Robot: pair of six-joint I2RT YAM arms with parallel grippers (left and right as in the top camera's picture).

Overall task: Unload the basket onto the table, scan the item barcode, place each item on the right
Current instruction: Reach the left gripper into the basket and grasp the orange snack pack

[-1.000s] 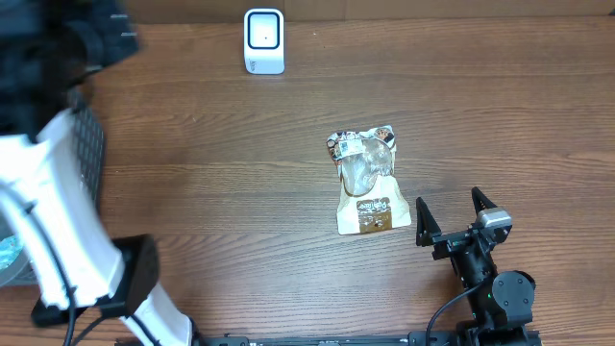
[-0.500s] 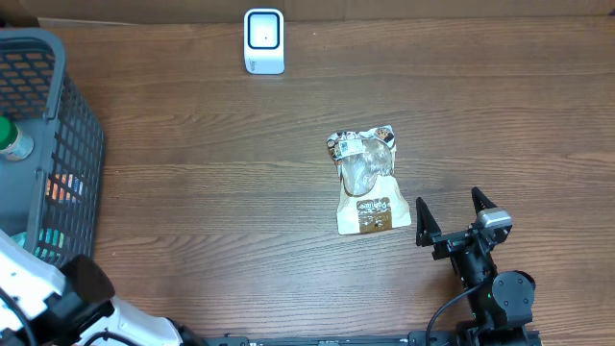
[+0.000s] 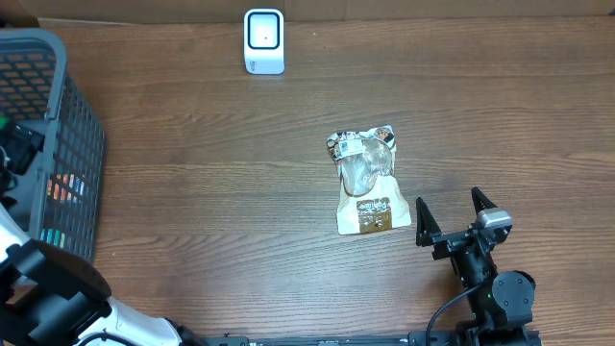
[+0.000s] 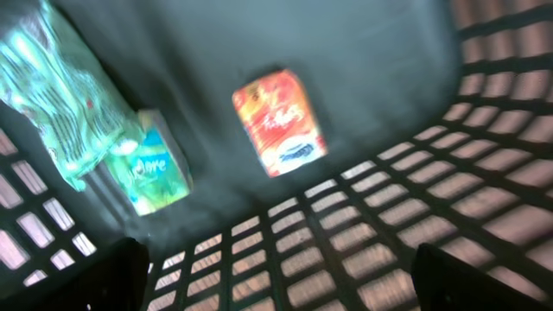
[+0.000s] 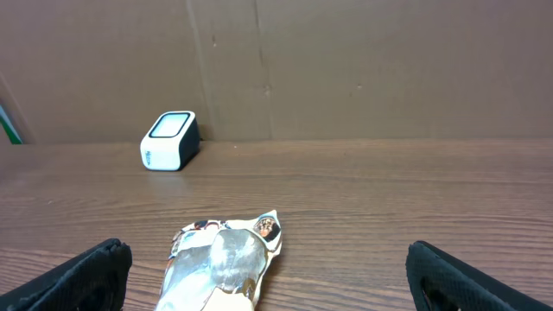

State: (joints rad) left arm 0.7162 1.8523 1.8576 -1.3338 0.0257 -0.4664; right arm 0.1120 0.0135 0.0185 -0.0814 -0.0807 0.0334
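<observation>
Left gripper [image 4: 276, 259], jaws spread wide with nothing between them, hangs over the inside of the basket [image 3: 67, 135] at the desk's [image 3: 192, 211] left edge. A second ago its white arm lay across that whole side and hid the basket. Now the arm has pulled back toward the near-left corner, with its wrist camera looking down into the open basket.

The right gripper [image 3: 448, 204], equally wide apart and empty, has not stirred near the near edge. The pouch [image 3: 365, 183] has not moved either. It lies flat, right of the desk's centre, well apart from the scanner [image 3: 263, 40] at the far edge.

The shift suggests the left arm is lining up on something in the basket, and no scan looks under way.

The pouch is crumpled glossy foil with a clear window and a brown label, and no barcode shows on its upper face. The scanner is a small white rounded block with a dark-rimmed face. The basket is a dark plastic lattice holding a flat red packet [image 4: 279, 121], a green carton [image 4: 160, 171] and a crinkled film bag [image 4: 56, 91], all blurred. The desk is dark wood grain.
</observation>
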